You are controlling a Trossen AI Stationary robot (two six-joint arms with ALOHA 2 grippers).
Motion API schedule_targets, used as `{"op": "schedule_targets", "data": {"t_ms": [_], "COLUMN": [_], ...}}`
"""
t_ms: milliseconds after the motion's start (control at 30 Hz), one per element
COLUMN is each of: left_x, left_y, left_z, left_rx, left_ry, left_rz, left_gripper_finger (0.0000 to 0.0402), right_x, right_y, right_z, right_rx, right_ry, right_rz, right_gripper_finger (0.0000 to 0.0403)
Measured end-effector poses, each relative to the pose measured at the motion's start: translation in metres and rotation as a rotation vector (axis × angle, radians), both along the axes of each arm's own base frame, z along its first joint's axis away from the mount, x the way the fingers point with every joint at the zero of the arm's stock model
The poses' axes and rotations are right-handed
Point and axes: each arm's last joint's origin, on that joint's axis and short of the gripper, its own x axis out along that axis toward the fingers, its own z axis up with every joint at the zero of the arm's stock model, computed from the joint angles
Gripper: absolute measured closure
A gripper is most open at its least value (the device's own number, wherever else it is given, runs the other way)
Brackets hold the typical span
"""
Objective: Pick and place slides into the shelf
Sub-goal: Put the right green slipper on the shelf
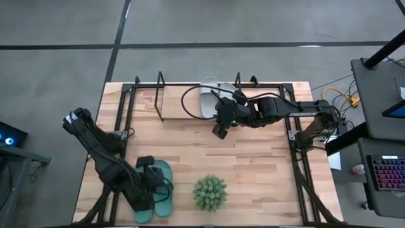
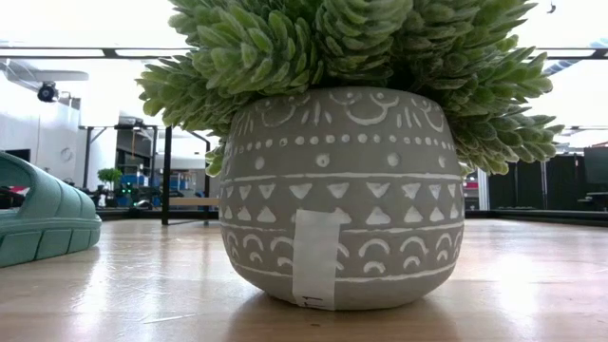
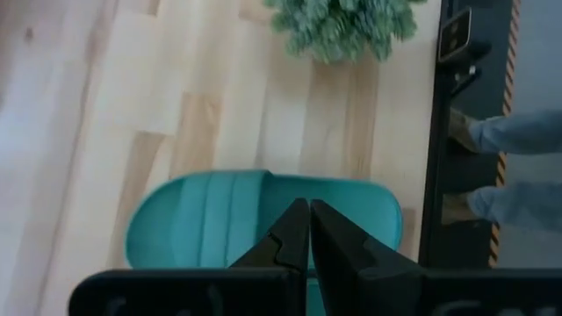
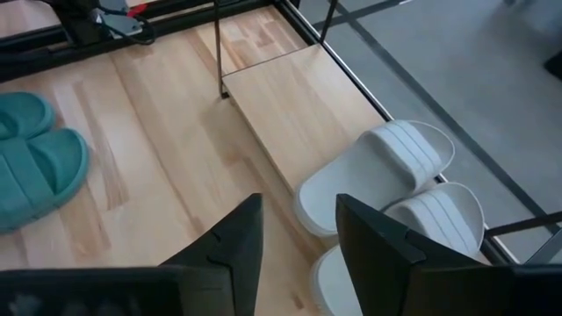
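Observation:
Two teal slides (image 1: 163, 190) lie side by side near the table's front left; one shows in the low view (image 2: 38, 223) and both in the right wrist view (image 4: 35, 162). My left gripper (image 3: 307, 230) is shut and stands over one teal slide (image 3: 211, 219). Two pale grey slides (image 1: 212, 98) rest on their soles on the right end of the shelf's wooden board (image 4: 299, 105), at the table's far side. My right gripper (image 1: 219, 132) is open and empty, just on the near side of the grey slides (image 4: 395, 167). My left gripper's shut fingertips (image 3: 299, 215) point down over the teal slide, near the open edge of its strap (image 3: 255, 197). I cannot tell whether they touch it. The slide lies flat on the table.
A spiky green plant in a patterned grey pot (image 1: 210, 193) stands near the front edge, right of the teal slides, and fills the low view (image 2: 347, 190). The shelf's black wire ends (image 1: 160, 95) stand upright. Black frame bars run along the table's sides (image 1: 297, 158). A person's legs (image 3: 500, 132) show beyond the near edge.

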Motion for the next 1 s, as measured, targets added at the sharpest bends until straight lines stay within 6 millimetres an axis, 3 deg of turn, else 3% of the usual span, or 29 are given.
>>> {"op": "schedule_targets", "data": {"t_ms": [367,667,1000], "left_x": [0.022,0.013,0.012], "left_y": [-0.030,-0.023,-0.021], "left_z": [-0.035,-0.041,-0.049], "left_rx": [-0.095,0.000,0.162], "left_ry": [0.138,0.230,0.202], "left_rz": [-0.056,0.006,0.041], "left_gripper_finger": [0.0402,0.0402,0.0402], "right_x": [-0.001,-0.001,-0.001], "right_y": [0.007,0.008,0.011], "right_z": [0.000,0.000,-0.001], "right_rx": [-0.004,-0.011,0.006], "right_ry": [0.003,0.012,0.026], "right_rz": [0.025,0.035,0.079], "right_gripper_finger": [0.0275,0.0277,0.0277]}}
